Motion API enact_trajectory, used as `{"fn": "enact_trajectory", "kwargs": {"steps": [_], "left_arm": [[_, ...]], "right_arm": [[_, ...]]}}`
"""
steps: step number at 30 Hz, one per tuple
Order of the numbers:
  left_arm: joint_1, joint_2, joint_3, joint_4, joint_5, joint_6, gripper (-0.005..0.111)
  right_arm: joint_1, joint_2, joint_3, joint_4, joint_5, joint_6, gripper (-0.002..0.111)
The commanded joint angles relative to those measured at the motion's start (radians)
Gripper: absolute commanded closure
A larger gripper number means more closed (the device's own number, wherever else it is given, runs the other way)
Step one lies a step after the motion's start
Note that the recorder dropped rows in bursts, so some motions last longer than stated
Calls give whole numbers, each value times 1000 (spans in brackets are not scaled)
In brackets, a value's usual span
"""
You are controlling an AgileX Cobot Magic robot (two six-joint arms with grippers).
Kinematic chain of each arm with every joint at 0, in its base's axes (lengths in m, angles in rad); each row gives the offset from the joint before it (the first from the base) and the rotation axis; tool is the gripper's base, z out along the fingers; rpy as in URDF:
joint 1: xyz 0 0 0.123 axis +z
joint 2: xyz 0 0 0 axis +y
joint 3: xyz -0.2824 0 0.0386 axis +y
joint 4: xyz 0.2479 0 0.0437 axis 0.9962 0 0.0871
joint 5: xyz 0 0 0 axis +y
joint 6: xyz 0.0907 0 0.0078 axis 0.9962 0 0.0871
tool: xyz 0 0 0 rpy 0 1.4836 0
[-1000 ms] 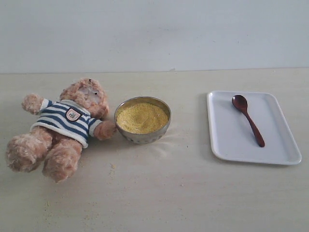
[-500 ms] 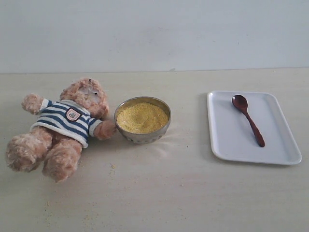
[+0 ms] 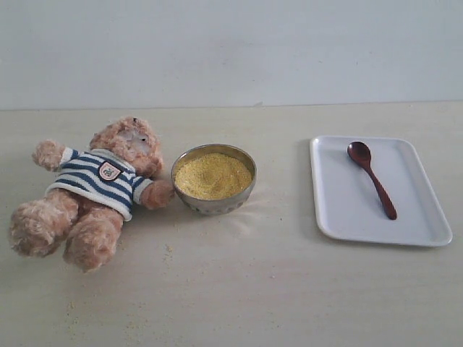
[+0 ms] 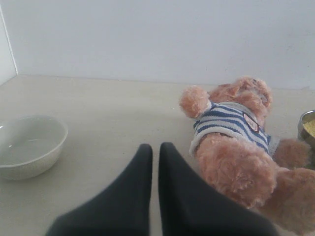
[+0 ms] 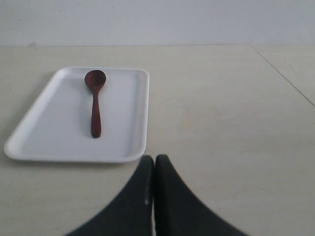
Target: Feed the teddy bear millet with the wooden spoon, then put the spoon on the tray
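Our right pincer (tips together, empty) faces the wooden spoon on the tray, handy for pickup; our left pincer, likewise together, flanks the teddy bear.

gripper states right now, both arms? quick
Left gripper: closed, holding nothing.
Right gripper: closed, holding nothing; the spoon lies untouched on the tray.
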Motion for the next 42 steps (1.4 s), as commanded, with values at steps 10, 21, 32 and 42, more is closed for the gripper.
{"fn": "enact_trajectory", "kwargs": {"steps": [10, 21, 32, 42], "left_arm": [[47, -21, 4, -397, 65, 431, 102], [47, -21, 4, -398, 61, 442, 102], [47, -21, 4, -398, 61, 442, 102], [47, -21, 4, -398, 61, 442, 102]], "right_arm": [[3, -5, -2, -4, 0, 1, 108], [3, -5, -2, -4, 0, 1, 108], [3, -5, -2, -4, 0, 1, 108], [3, -5, -2, -4, 0, 1, 108]]}}
